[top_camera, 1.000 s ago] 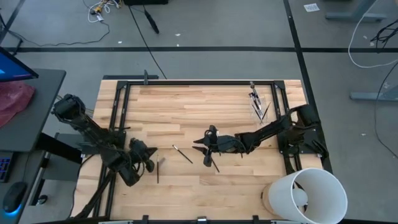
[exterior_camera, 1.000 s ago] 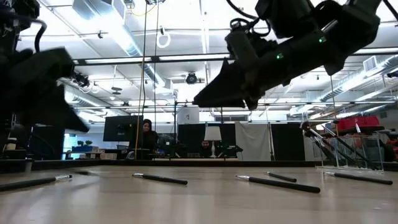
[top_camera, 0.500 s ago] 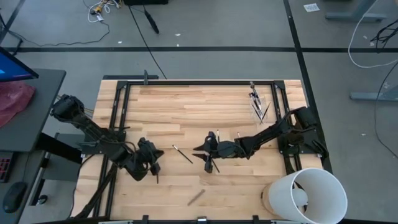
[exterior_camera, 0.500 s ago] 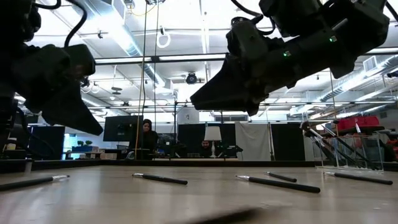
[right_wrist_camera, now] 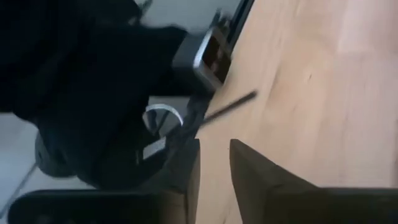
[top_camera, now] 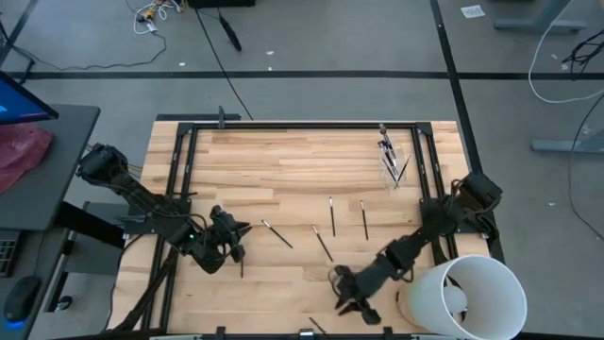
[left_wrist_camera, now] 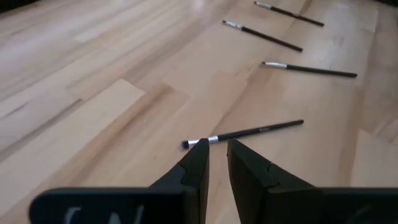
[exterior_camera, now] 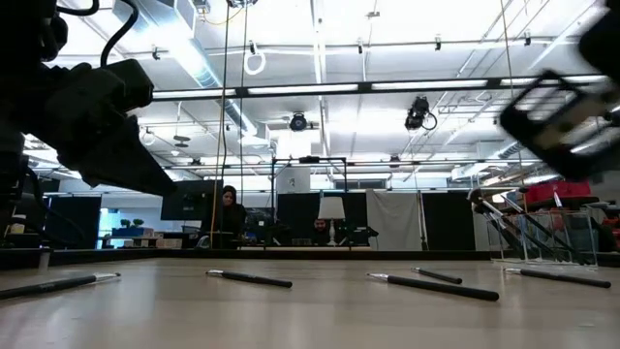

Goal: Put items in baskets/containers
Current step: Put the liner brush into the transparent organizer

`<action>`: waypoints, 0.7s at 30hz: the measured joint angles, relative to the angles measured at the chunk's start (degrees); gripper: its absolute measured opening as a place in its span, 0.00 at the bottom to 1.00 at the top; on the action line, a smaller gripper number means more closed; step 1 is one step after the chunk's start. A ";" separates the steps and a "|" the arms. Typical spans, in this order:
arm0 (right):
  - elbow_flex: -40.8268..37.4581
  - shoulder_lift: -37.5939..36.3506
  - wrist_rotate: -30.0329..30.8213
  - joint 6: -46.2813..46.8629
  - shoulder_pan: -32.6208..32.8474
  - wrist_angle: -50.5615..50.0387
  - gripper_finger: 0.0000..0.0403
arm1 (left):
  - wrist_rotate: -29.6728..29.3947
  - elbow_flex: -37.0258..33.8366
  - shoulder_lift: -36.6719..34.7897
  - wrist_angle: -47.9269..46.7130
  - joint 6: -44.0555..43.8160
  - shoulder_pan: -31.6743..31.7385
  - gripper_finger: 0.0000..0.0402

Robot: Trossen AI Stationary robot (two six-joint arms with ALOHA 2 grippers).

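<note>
Pale wooden planks form the tabletop (top_camera: 283, 170) seen from above, where the left gripper (top_camera: 238, 236) hovers near the left edge beside one slender dark-handled makeup brush (top_camera: 241, 266). Four more dark brushes lie loose mid-table (top_camera: 331, 215), while the small clear plastic cup (top_camera: 392, 162), already holding several brushes, stands near the far right corner. The right gripper (top_camera: 349, 300) reaches low toward the front edge, close to a large white cylindrical bucket (top_camera: 467, 297).

At table height, loose brushes (exterior_camera: 431, 286) lie flat across the wood, with people seated in the room behind.

From the left wrist, the left gripper's fingers (left_wrist_camera: 200, 163) stand a narrow gap apart, empty, just short of a silver-ferruled brush (left_wrist_camera: 242, 133).

From the right wrist, the right gripper's fingers (right_wrist_camera: 252, 168) are slightly parted and hold nothing; a thin brush (right_wrist_camera: 230, 106) lies near the table's edge.
</note>
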 joint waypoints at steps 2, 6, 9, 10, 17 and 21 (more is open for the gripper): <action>-0.04 0.02 1.41 0.48 1.48 -0.95 0.20 | -1.00 0.00 0.00 -0.02 -0.02 0.00 0.15; -0.04 0.02 3.73 0.36 2.76 -0.93 0.19 | -1.12 0.00 0.00 -0.03 -0.02 0.97 0.15; -0.04 0.02 4.44 0.40 2.85 -0.69 0.19 | 0.01 0.00 0.00 -0.01 -0.07 1.71 0.15; -0.04 0.02 4.44 0.30 2.85 -0.74 0.19 | 0.40 0.00 0.00 0.00 -0.09 1.97 0.15; -0.04 1.88 5.68 -12.62 3.05 2.80 0.19 | 0.76 0.02 0.00 0.00 -0.11 3.32 0.15; -0.04 4.26 2.26 -21.30 1.39 7.80 0.25 | 0.58 0.02 0.00 -0.03 -0.08 3.50 0.15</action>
